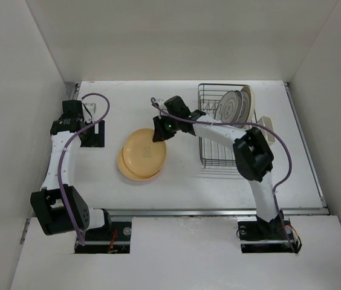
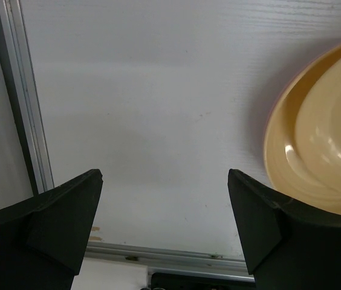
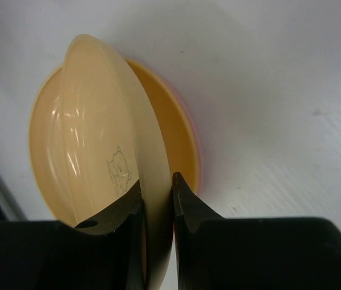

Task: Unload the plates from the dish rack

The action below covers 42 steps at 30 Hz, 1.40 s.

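Observation:
My right gripper (image 1: 161,129) is shut on the rim of a cream plate (image 1: 146,147), seen in the right wrist view (image 3: 156,187) pinching the plate (image 3: 98,139) tilted on edge. Under it lies a yellow-orange plate (image 3: 179,121) with a pink rim (image 3: 194,148) showing beneath it, the stack (image 1: 135,168) lying left of the dish rack (image 1: 216,158). In the rack stand white plates with dark rim rings (image 1: 227,106) and a pale one (image 1: 247,98) behind them. My left gripper (image 1: 92,134) is open and empty over the table (image 2: 164,208), left of the stack (image 2: 321,145).
A cream cutlery cup (image 1: 268,128) hangs on the rack's right side. A metal rail (image 2: 31,121) runs along the table's left edge, and white walls enclose the table on three sides.

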{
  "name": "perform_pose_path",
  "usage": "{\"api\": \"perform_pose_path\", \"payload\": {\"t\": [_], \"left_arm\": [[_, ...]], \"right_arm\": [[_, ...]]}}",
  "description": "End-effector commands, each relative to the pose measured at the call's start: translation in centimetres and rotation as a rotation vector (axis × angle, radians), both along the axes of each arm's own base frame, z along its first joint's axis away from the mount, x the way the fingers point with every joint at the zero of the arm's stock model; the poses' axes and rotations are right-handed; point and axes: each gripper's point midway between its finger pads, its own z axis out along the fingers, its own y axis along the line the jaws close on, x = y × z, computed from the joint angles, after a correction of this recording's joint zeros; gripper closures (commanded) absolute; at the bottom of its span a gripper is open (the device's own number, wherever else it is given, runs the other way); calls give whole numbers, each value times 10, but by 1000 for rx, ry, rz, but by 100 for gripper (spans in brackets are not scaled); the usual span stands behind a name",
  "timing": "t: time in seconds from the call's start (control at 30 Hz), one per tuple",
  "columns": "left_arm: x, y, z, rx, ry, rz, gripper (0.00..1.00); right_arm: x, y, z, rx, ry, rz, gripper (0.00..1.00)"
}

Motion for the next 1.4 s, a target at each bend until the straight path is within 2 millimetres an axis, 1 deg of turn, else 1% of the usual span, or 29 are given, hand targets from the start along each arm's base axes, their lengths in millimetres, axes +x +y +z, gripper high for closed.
{"api": "perform_pose_path", "payload": {"t": [0.0, 0.03, 0.07, 0.13, 0.17, 0.2, 0.23, 0.27, 0.3, 0.37, 0.47, 0.53, 0.57, 0.63, 0.67, 0.7, 0.77, 0.8, 0.87, 0.9, 0.93, 1.0, 1.03, 1.1, 1.13, 1.2, 1.23, 1.3, 1.37], "left_arm": [[5, 3, 12, 13, -33, 10, 17], [5, 3, 12, 13, -33, 10, 17], [3, 4, 9, 21, -22, 16, 17], [3, 4, 9, 21, -22, 16, 17], [3, 5, 9, 25, -21, 8, 17], [3, 5, 9, 25, -21, 8, 17], [3, 5, 9, 25, -21, 8, 17], [3, 5, 9, 25, -21, 8, 17], [3, 5, 9, 25, -21, 8, 17], [3, 5, 9, 25, -21, 8, 17], [5, 5, 9, 25, -20, 8, 17], [5, 3, 9, 16, -21, 2, 17], [7, 3, 12, 17, -30, 2, 17], [9, -1, 9, -5, -24, -10, 17], [9, -1, 12, -4, -26, -10, 17], [9, -3, 12, -19, -28, -9, 17], [11, -5, 16, -27, -40, -14, 17], [11, -5, 16, -27, -40, -15, 17], [11, -5, 16, -27, -40, -15, 17], [15, -4, 20, -24, -58, -15, 17], [16, -6, 20, -32, -60, -20, 17], [16, -6, 20, -27, -59, -27, 17], [17, -5, 23, -25, -68, -28, 17], [19, -5, 24, -24, -77, -28, 17], [20, -8, 24, -24, -77, -37, 17], [20, -8, 24, -24, -77, -37, 17], [20, -8, 24, -24, -77, -37, 17], [20, -11, 24, -25, -77, -46, 17], [20, -11, 24, -25, -77, -46, 17]], "right_arm": [[-9, 39, 37, 172, -21, 137, 100], [-10, 38, 26, 156, -1, 136, 96], [-9, 38, 22, 145, -2, 143, 86], [-6, 33, 3, 99, 8, 120, 67], [-9, 34, 1, 80, -5, 129, 54], [-10, 31, -8, 37, -15, 109, 46], [-10, 30, -16, 4, -23, 102, 41], [-7, 24, -23, -31, -40, 93, 40], [-10, 25, -32, -66, -48, 92, 38], [-5, 20, -37, -131, -93, 49, 38], [-6, 16, -41, -179, -114, 29, 37], [-2, 17, -25, -163, -140, 17, 37], [1, 15, -8, -153, -165, -11, 37], [10, 10, 19, -130, -201, -90, 36], [16, 3, 35, -128, -231, -148, 36], [24, -10, 67, -86, -265, -212, 36], [36, -33, 95, -39, -261, -333, 36], [48, -64, 121, -26, -280, -424, 37], [59, -97, 143, -4, -285, -535, 38], [72, -132, 147, -41, -295, -622, 40], [75, -153, 155, -51, -299, -682, 40], [85, -191, 151, -109, -285, -799, 46], [89, -229, 143, -182, -266, -892, 48], [93, -260, 131, -236, -230, -969, 51], [95, -285, 128, -266, -216, -1034, 53], [97, -303, 121, -291, -207, -1082, 58], [98, -308, 121, -292, -205, -1093, 62], [102, -318, 112, -307, -193, -1113, 67], [104, -323, 106, -318, -184, -1121, 68]]}}
